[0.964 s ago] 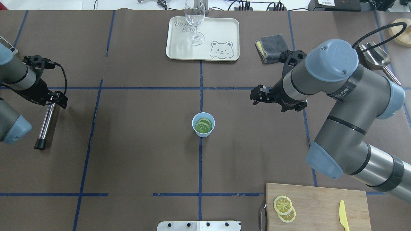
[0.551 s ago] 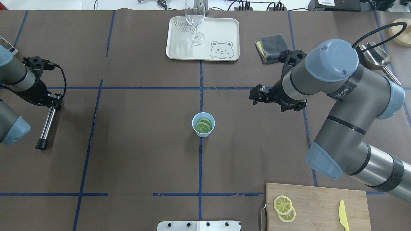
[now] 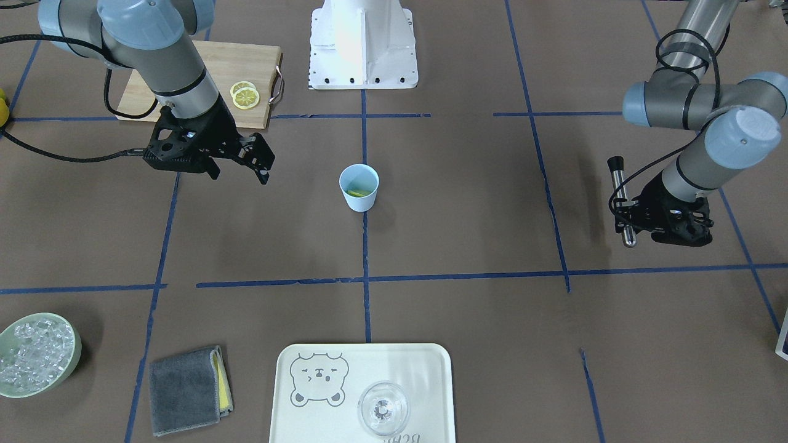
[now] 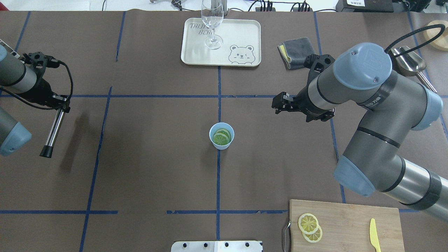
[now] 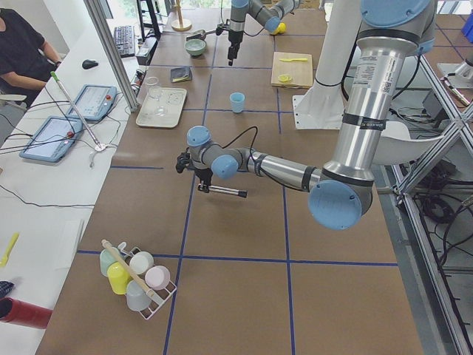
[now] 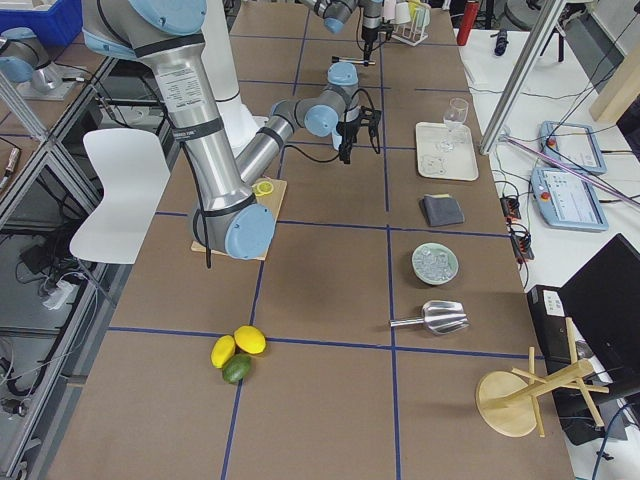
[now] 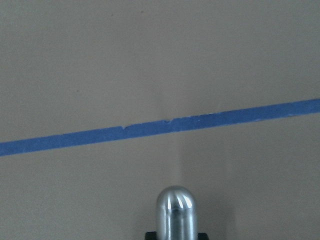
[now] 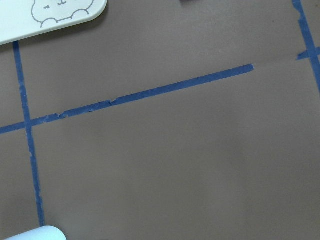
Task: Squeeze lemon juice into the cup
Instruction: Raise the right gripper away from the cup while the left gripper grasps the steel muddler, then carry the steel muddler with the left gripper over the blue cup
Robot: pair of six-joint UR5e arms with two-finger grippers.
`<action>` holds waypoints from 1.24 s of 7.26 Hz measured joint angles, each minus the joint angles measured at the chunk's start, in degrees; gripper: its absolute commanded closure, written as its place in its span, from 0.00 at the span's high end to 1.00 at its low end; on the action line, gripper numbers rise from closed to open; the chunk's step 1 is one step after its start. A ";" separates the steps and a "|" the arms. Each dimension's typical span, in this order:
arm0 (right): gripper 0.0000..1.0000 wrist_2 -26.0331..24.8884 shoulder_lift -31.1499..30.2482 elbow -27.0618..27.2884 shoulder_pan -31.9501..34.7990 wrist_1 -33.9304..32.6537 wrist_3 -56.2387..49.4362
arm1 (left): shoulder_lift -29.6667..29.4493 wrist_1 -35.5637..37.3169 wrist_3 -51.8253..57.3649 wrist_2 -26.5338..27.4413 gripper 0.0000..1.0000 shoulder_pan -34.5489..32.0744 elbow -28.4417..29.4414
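Note:
The light-blue cup [image 4: 221, 135] stands upright at the table's middle, with two lemon slices lying inside it; it also shows in the front view [image 3: 359, 186]. Two more lemon slices [image 4: 310, 227] lie overlapping on the wooden cutting board [image 4: 350, 217] at the near right. My right gripper [image 4: 279, 104] is open and empty, held above the table to the right of the cup and a little beyond it. My left gripper [image 4: 60, 104] is shut on a steel rod with a black tip [image 4: 52, 129] at the far left, held off the table.
A cream tray [image 4: 241, 35] with a wine glass [image 4: 212, 24] is at the back centre. A grey cloth [image 4: 296, 52] and a metal scoop [image 4: 409, 63] lie back right. A yellow knife [image 4: 374, 235] lies on the board. A bowl of ice [image 3: 37, 354] stands to the right of the cloth.
My left gripper has carried the steel rod a little right and away from me, lifting it. The right arm has hardly moved. The cup and slices are unchanged.

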 measured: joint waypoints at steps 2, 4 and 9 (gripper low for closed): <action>1.00 0.08 -1.94 2.07 0.42 -0.05 -0.40 | -4.92 7.21 -0.60 0.37 0.00 0.35 -8.51; 1.00 -0.03 -4.18 3.48 1.31 -0.03 -0.63 | -14.54 14.40 -0.72 2.43 0.00 5.74 -13.90; 1.00 -0.05 -7.09 3.75 3.70 0.43 -1.26 | -22.55 -7.24 -3.48 35.28 0.00 23.72 -15.68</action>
